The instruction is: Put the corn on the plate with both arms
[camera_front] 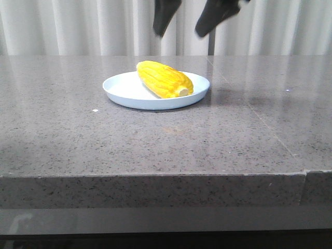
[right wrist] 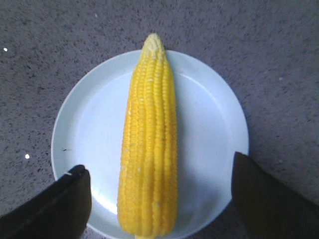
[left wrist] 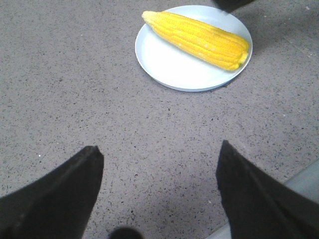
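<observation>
The yellow corn (camera_front: 165,79) lies on the pale blue-white plate (camera_front: 124,88) in the middle of the grey stone table, its cut stub end toward the front right. My right gripper (camera_front: 189,18) hangs open well above the plate, touching nothing. In the right wrist view its fingers (right wrist: 159,162) straddle the corn (right wrist: 149,144) on the plate (right wrist: 209,124) from above. My left gripper (left wrist: 157,149) is open and empty over bare tabletop, away from the plate (left wrist: 164,59) and corn (left wrist: 199,40). It does not show in the front view.
A white curtain (camera_front: 67,26) hangs behind the table. The table's front edge (camera_front: 155,175) runs across the front view, with a seam (camera_front: 249,109) right of the plate. A table edge (left wrist: 304,184) shows beside the left fingers.
</observation>
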Controlling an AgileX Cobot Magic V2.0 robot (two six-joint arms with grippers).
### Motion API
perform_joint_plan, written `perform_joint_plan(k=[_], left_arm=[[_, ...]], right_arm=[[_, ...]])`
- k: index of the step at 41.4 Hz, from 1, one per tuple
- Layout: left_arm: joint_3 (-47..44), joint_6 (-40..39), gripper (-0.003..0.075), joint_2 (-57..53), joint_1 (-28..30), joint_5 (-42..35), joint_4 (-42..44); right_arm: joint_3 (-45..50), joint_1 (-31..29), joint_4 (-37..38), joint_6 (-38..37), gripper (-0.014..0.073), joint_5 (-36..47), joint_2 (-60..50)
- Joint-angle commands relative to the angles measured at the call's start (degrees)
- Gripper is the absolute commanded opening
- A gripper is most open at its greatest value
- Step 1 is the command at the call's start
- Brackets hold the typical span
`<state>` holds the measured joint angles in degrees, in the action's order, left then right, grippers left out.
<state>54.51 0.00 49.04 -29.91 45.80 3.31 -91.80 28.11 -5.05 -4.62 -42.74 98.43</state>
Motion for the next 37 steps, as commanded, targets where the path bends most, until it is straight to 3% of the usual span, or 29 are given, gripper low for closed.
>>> perform_joint_plan(k=[1,22,37], left_arm=[[1.48,-0.89,0.0473,-0.36,-0.47,-3.95,-0.15],[1.48,-0.89,0.0473,-0.36,-0.47,-3.95,-0.15],[1.48,-0.89,0.0473,-0.36,-0.47,-3.95,-0.15]], right_arm=[[1.77,-0.03,1.96,1.68,0.0603,3.7,-9.09],[24.9,-0.03,5.89,3.3,0.0603,-0.38,-45.0],[38.56,-0.03,6.84,3.3,0.0603,-5.5,-64.35]])
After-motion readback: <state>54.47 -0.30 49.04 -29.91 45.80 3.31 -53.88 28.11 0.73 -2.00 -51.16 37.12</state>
